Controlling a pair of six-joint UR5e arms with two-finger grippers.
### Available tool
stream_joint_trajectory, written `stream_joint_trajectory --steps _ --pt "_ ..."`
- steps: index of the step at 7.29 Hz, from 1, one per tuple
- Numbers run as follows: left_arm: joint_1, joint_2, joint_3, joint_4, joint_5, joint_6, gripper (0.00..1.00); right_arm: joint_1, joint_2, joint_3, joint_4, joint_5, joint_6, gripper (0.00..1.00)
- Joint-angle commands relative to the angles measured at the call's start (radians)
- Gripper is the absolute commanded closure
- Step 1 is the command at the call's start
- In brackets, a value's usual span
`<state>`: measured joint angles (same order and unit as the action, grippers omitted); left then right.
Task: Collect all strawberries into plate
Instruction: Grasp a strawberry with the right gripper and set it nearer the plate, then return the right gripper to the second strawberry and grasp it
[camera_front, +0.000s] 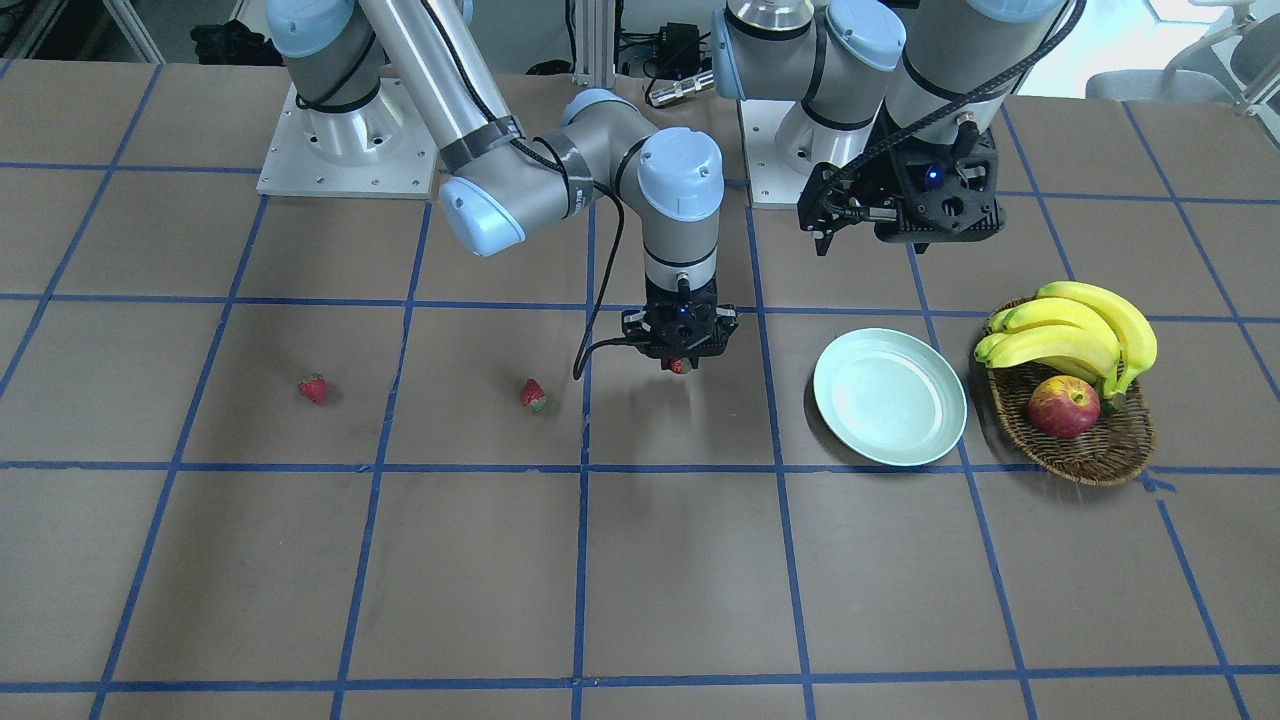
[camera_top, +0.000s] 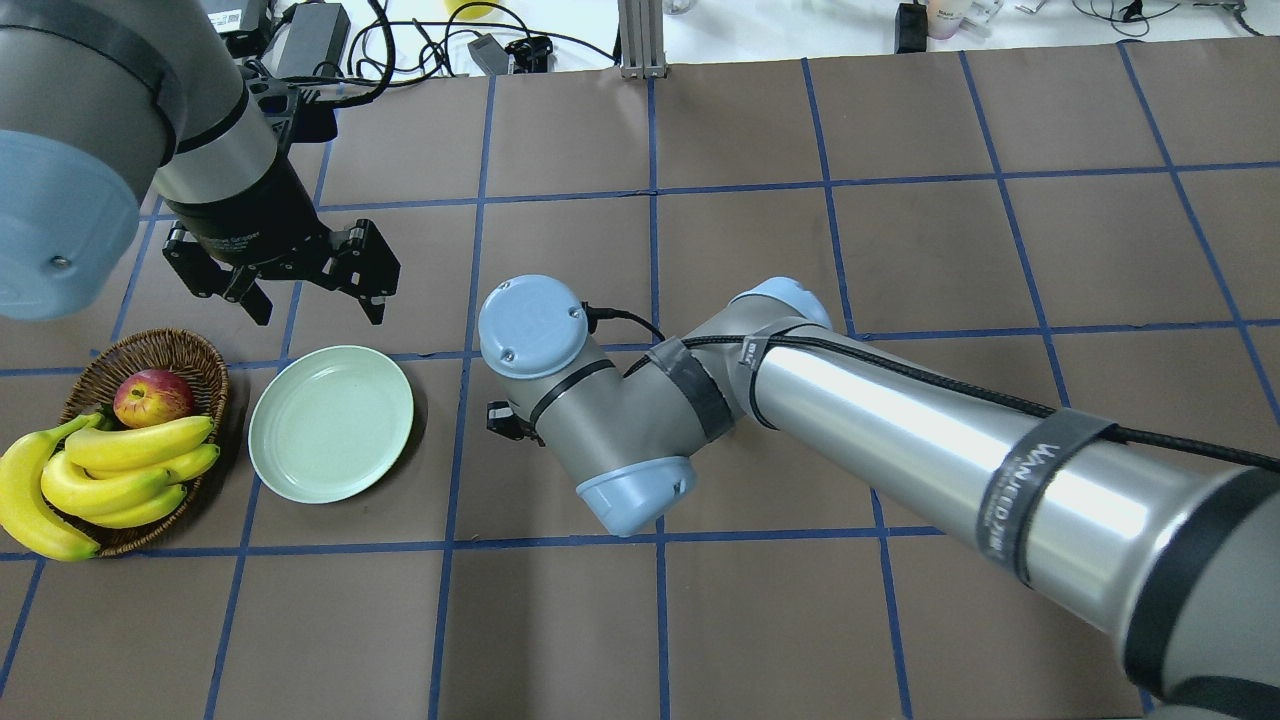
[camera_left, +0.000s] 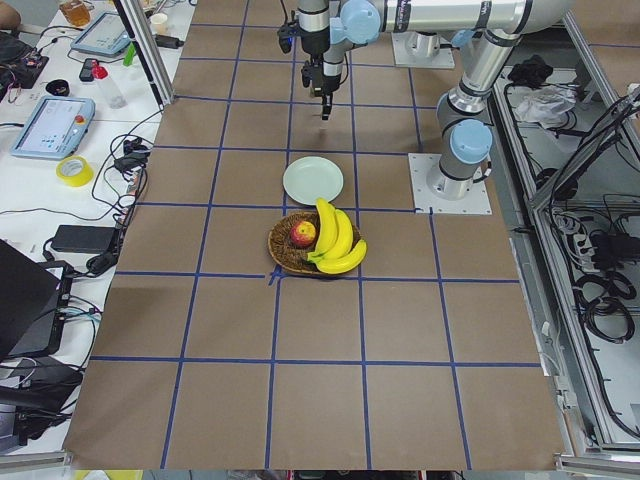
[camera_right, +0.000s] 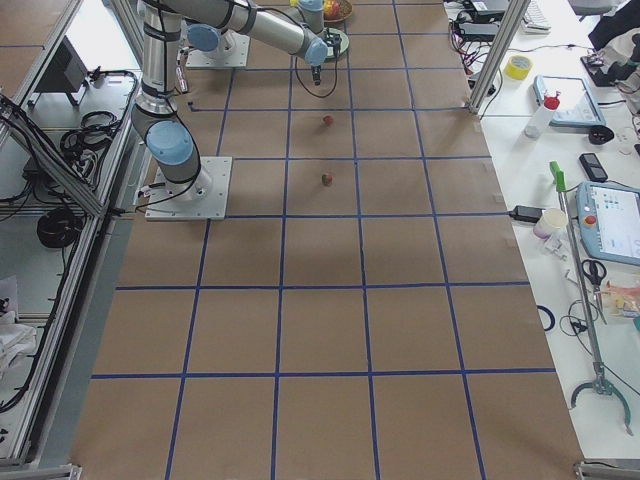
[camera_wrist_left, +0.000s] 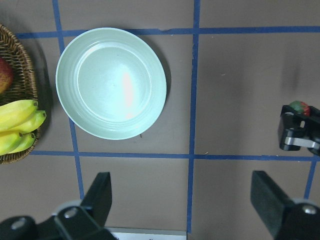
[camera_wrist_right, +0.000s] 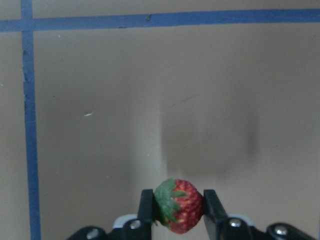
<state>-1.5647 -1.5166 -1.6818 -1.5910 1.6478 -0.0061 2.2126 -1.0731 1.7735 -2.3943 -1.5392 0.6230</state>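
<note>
Strawberry (camera_wrist_right: 178, 205) sits pinched between the two black fingers (camera_wrist_right: 146, 210) of the right tool (camera_front: 680, 362), red flesh bulging a little past them and the green cap turned to one side. The jaws are drawn in narrow around it, one on each flank. The right arm points straight down and carries the fruit above the brown bench (camera_front: 640, 580), where its shadow falls on the paper beneath.

In the front view this fruit hangs between the plate (camera_front: 890, 400) and the second strawberry (camera_front: 533, 395), which lies on the bench one grid square over. The third strawberry (camera_front: 313, 388) lies farther out in the same row, well apart from the plate. All three are outside the plate.

The plate, round and pale mint green, rests flat on the bench just beside a wicker basket (camera_front: 1090, 455). The basket holds a bunch of bananas (camera_front: 1080, 330) and a red-yellow apple (camera_front: 1063, 407), the bananas leaning over its rim.

The left tool (camera_top: 315, 285) hangs high over the bench near the plate, its jaws spread wide; its wrist camera looks down on the plate and the edge of the basket. Blue tape lines (camera_front: 780, 500) divide the bench into squares.
</note>
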Motion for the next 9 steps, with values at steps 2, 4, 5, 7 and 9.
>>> stream_joint_trajectory --steps 2,4,5,7,9 --pt "0.002 0.001 -0.002 0.0 0.004 0.002 0.0 0.016 0.048 -0.029 -0.039 -0.045 -0.006 0.27" --pt "0.002 0.004 -0.003 0.0 0.0 0.0 0.0 0.015 0.022 -0.02 -0.019 -0.048 -0.006 0.0" --pt "0.003 0.004 -0.003 0.0 -0.002 0.0 0.0 0.0 -0.016 -0.014 0.035 -0.048 -0.025 0.0" --pt "0.005 0.007 -0.004 -0.001 0.003 0.0 0.0 -0.156 -0.132 0.01 0.243 -0.048 -0.168 0.0" --pt "0.003 0.009 0.005 0.017 -0.006 -0.015 0.0 -0.302 -0.212 0.081 0.264 -0.052 -0.464 0.0"
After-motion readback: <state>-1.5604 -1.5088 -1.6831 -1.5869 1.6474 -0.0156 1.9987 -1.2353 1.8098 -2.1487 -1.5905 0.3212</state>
